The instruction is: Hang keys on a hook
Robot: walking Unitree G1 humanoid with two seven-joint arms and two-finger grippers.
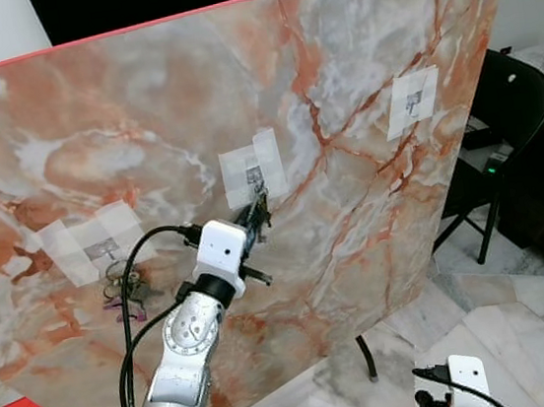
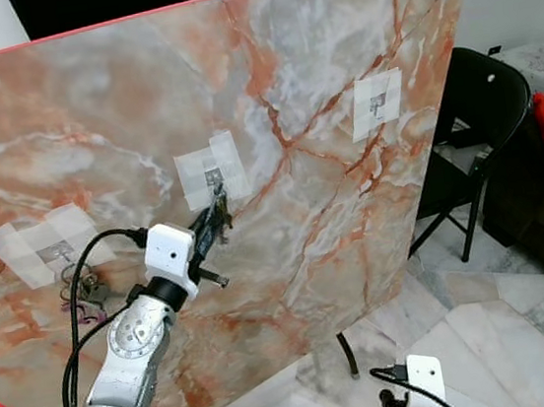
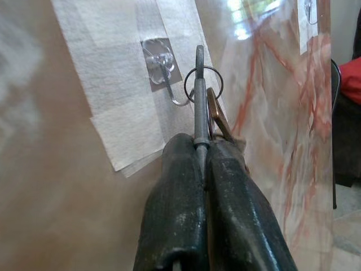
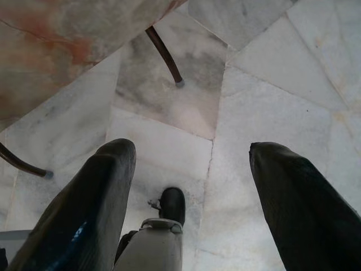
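Left end effector [image 3: 204,148] clenched on keys [image 3: 207,107], ring just beside middle hook [image 3: 163,68], at its 4 o'clock. Keys light, rigid, slick metal; pinch on blade, ring kept free. Right end effector [image 4: 192,169] released, idle over floor.

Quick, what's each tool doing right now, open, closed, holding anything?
Left tool: closed on the keys, ring beside the middle hook.
Right tool: open, holding nothing, hanging low over the floor.

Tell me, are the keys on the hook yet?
Not yet. The left gripper is shut on the keys and holds them up at the middle hook. The ring sits beside the hook's tip, not clearly over it. Left: slip it on, let go.
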